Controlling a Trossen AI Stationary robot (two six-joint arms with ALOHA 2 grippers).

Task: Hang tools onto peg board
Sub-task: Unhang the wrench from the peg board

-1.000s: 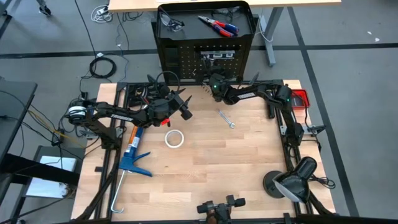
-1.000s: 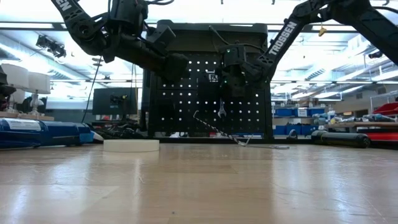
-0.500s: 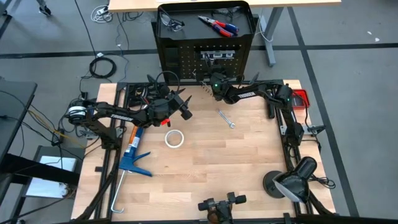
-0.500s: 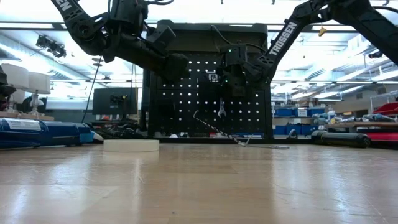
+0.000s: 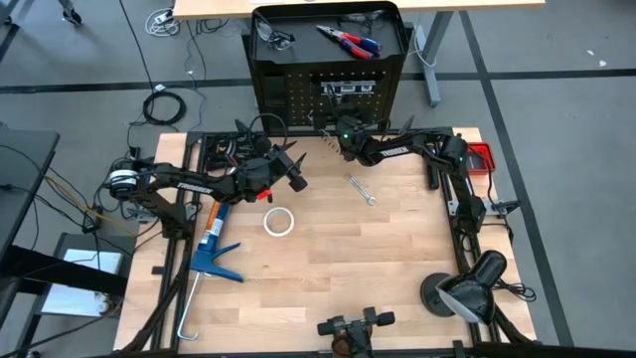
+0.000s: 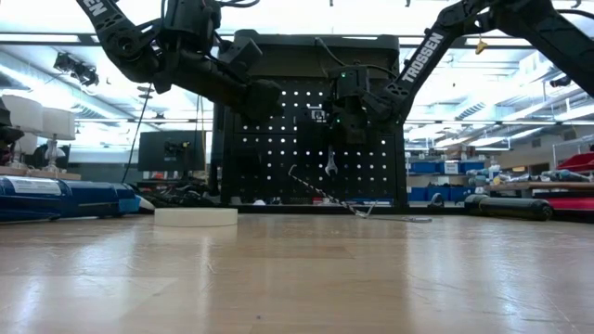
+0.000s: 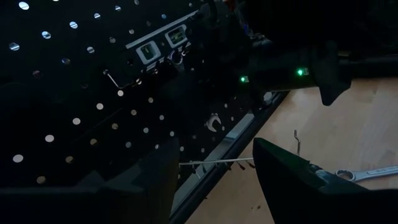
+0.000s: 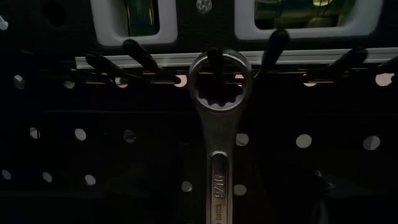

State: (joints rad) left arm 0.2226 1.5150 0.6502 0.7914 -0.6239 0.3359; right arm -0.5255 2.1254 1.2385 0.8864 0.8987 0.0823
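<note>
While the right gripper [image 5: 332,127] sits right up against the peg board [image 5: 298,94], almost nothing differs from a second ago; it has only crept a hair closer to the panel. I can't tell how far apart its fingers are, since none of the views shows them clearly. The left gripper [image 5: 295,169] hangs over the surface [image 5: 328,268] with its fingers about half open and empty, same spot as before.

The right wrist view shows what the others can't: a silver wrench [image 8: 219,143] with its ring end looped over a black peg, hanging straight down against the holes. From the low view it's just a tiny silver shape on the panel. The overhead view adds a second wrench [image 5: 361,190] lying flat on the wood, plus red-and-blue pliers [image 5: 348,41] and safety glasses [image 5: 274,36] up in the board's top tray.
</note>
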